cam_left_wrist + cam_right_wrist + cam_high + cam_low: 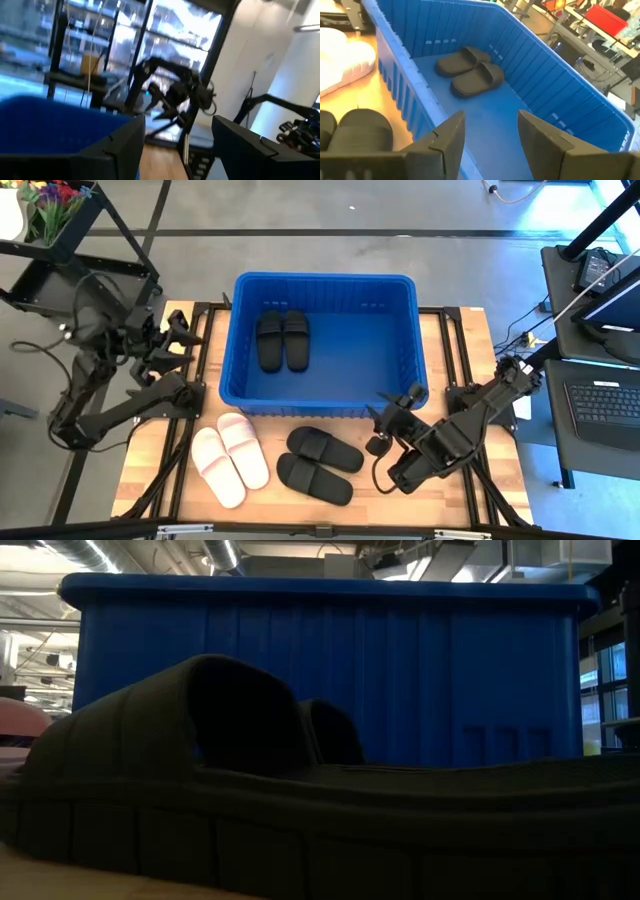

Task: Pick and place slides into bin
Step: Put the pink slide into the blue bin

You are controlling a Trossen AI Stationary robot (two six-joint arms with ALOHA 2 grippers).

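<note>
The blue bin (pixel 325 345) stands at the table's far middle, with one black pair of slides (pixel 283 338) lying flat on its floor at the left. A pinkish-white pair (pixel 230 458) and a second black pair (pixel 320 463) lie soles down on the table in front of the bin. My right gripper (pixel 402 398) is open and empty above the bin's near right corner, looking into the bin (pixel 490 130). My left gripper (pixel 190 335) is open and empty just left of the bin's left wall (pixel 177 150).
The low view shows the table's black slide (pixel 250 800) close up with the bin wall (pixel 400 670) behind it. Black frame rails (pixel 205 370) run along both sides of the table. A laptop (pixel 605 400) sits on a desk to the right.
</note>
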